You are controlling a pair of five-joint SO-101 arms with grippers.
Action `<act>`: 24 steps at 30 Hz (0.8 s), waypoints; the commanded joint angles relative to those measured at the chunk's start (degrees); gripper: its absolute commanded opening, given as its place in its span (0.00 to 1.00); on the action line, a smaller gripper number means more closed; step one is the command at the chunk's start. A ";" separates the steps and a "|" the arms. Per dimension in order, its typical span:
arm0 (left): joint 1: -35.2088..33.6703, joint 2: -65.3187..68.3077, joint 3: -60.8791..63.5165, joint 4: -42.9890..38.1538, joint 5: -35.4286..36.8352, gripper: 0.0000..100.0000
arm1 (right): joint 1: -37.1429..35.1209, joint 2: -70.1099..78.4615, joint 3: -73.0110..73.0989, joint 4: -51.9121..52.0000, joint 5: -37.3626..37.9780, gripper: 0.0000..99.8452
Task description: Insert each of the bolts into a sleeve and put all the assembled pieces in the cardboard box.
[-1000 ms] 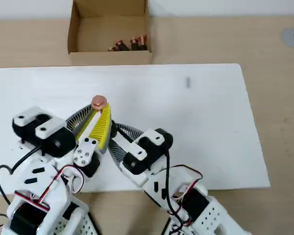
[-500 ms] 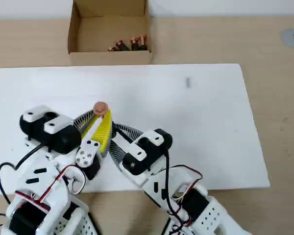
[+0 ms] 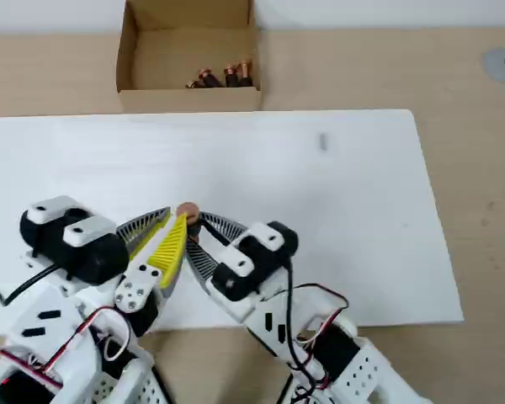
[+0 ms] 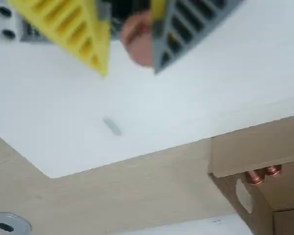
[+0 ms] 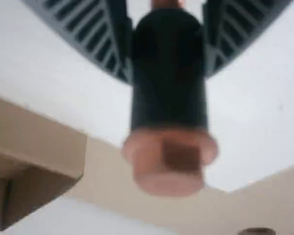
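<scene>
Right gripper (image 5: 167,66) clamps sleeve (image 5: 169,98); bolt (image 5: 169,161) shank hidden inside.

The bolt (image 3: 188,211) is seen as coppery, the sleeve (image 5: 169,68) black; a ribbed finger (image 3: 170,240) is done in yellow, sheet (image 3: 320,210) white, box (image 3: 189,99) brown.

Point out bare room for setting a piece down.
The white sheet is bare on its right side and along the strip before the box, apart from a grey mark. It is crowded at near left, where the left hand and right hand meet at the bolt and sleeve.
</scene>
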 commanded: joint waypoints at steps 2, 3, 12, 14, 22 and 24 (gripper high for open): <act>0.70 0.22 -3.25 0.26 0.09 0.07 | 0.48 -0.84 -3.12 -0.18 -0.26 0.01; 0.62 0.22 -3.69 0.26 0.09 0.07 | 0.48 -0.84 -3.12 -0.18 -0.26 0.01; -8.53 0.31 -12.84 -2.90 11.69 0.12 | 9.10 -0.13 -3.56 -5.10 -0.18 0.01; -13.63 1.27 -13.71 -3.08 14.15 0.13 | 10.33 0.84 -5.58 -5.10 1.58 0.01; -31.91 22.02 -13.54 -2.55 18.20 0.10 | 19.91 33.45 -31.60 -10.99 1.76 0.01; -32.53 24.04 -13.10 -3.34 18.37 0.09 | 20.97 46.11 -41.98 -10.90 1.32 0.01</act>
